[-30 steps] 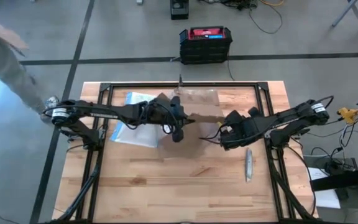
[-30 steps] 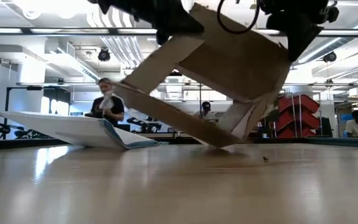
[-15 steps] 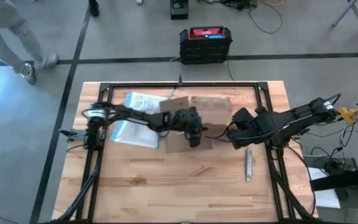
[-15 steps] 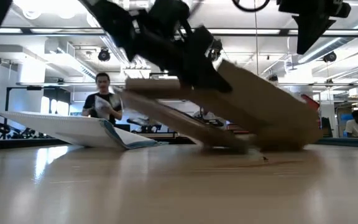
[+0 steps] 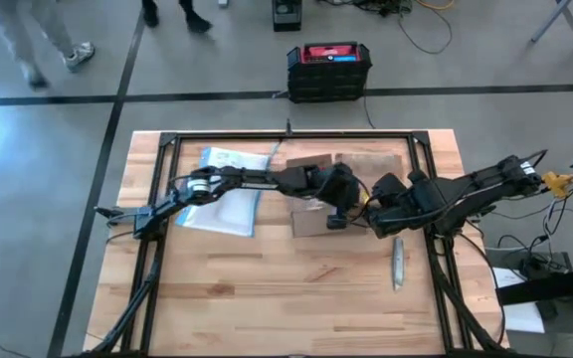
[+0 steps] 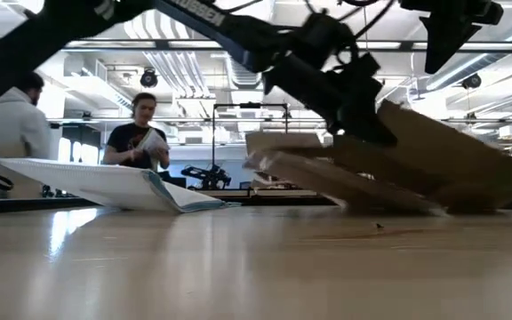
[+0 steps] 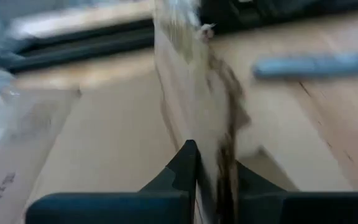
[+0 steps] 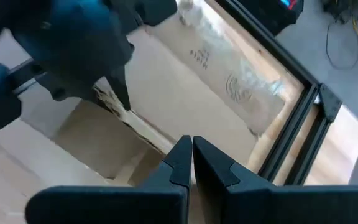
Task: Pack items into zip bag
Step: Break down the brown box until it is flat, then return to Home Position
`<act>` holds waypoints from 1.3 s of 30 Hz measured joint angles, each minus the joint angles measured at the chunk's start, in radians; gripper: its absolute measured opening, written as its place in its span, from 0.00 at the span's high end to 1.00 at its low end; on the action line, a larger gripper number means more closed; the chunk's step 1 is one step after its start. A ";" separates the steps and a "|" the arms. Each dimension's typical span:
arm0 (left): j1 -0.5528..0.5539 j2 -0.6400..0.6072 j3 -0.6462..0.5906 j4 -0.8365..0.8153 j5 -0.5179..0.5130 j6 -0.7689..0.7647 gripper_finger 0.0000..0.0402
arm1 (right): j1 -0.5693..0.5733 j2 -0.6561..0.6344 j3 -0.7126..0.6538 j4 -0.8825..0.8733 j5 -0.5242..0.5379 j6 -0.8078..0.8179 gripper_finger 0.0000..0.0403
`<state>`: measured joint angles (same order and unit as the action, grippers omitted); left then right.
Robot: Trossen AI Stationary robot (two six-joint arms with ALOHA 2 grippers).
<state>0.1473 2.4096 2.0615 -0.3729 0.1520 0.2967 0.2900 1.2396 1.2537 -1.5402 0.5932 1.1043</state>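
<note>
Left pincer (image 5: 337, 221) pinches a box (image 5: 344, 177) flap, mid-tabletop (image 5: 267, 288). Right pincer (image 5: 377, 209) – pressed together, empty – just right of it. Zip bag (image 5: 222, 189) lies flat, far left – items not discernible.

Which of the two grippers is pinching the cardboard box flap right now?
The left gripper: its fingers pinch an upright flap of the cardboard box. The right gripper, fingers shut, hovers beside it holding nothing.
</note>
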 joint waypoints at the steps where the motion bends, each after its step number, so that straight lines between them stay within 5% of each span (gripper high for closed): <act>1: 0.003 0.008 0.021 -0.026 0.000 0.008 0.90 | -0.002 -0.011 0.000 -0.001 0.004 -0.020 1.00; 13: 0.021 -0.125 0.073 -0.295 -0.001 0.036 0.71 | -0.018 -0.226 -0.060 0.030 0.012 -0.083 1.00; 20: 0.021 -0.285 -0.029 -0.210 0.061 -0.053 0.69 | -0.017 -0.432 -0.301 0.402 0.003 -0.367 1.00; 27: 0.021 -0.492 -0.391 0.173 0.069 -0.237 0.73 | -0.018 -0.600 -0.628 0.918 -0.159 -0.552 1.00; 33: 0.063 -0.691 -0.799 0.623 0.064 -0.517 0.78 | -0.021 -0.668 -0.808 1.019 -0.257 -0.581 1.00; 36: 0.077 -0.769 -0.964 0.726 -0.038 -0.620 0.81 | -0.038 -0.697 -0.863 1.023 -0.257 -0.584 1.00; 39: 0.076 -0.847 -1.073 0.697 -0.255 -0.624 0.81 | -0.062 -0.721 -0.911 1.056 -0.274 -0.583 1.00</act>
<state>0.2236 1.5627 0.9887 0.3244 -0.1033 -0.3274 0.2278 0.5191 0.3425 -0.4842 0.3190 0.5217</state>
